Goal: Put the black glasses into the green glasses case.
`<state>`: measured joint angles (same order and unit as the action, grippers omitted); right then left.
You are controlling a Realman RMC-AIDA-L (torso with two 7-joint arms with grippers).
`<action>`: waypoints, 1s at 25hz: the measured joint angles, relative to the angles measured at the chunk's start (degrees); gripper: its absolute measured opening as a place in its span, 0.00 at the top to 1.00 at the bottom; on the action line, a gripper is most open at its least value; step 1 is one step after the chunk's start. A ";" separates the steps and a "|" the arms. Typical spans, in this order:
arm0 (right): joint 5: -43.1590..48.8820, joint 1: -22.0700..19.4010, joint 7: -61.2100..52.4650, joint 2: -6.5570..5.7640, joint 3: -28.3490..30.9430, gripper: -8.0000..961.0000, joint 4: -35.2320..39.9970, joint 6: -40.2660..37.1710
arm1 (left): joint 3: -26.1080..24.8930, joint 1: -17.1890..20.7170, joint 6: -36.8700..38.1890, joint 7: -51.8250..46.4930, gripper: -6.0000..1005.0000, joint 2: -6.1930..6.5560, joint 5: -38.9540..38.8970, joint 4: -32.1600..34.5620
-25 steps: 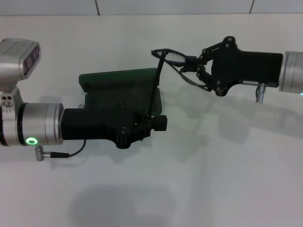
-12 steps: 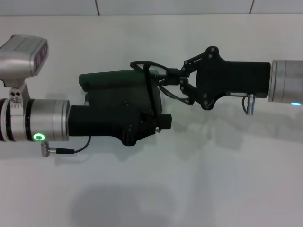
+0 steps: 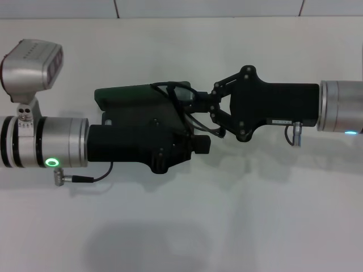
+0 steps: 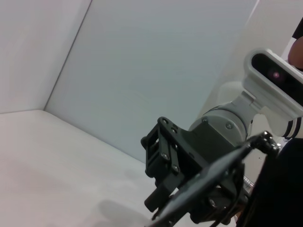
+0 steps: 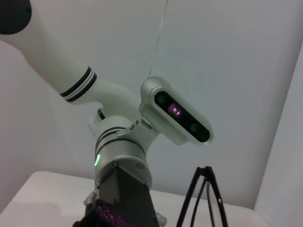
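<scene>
While our right gripper (image 3: 203,109) pinches the thin black glasses (image 3: 180,101), our left gripper (image 3: 195,144), fingers unreadable, covers the green glasses case (image 3: 127,95) beneath.

Even, bright overhead light falls on the white worktop (image 3: 238,226), leaving soft grey shadows under both arms. No harsh glare shows. The dark case (image 3: 130,95) loses detail in shade. Wrist views look slightly hazy, with near parts out of focus.
</scene>
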<state>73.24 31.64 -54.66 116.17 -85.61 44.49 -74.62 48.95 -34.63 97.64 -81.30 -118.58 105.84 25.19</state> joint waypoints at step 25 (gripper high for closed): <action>-8.15 2.20 -2.04 -0.01 -0.70 0.94 -6.61 -1.23 | -0.61 -0.72 -0.78 0.40 0.95 -0.83 -1.85 0.04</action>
<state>65.09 33.84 -56.70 116.16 -86.30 37.88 -75.85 48.34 -35.35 96.86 -80.90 -119.42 103.98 25.23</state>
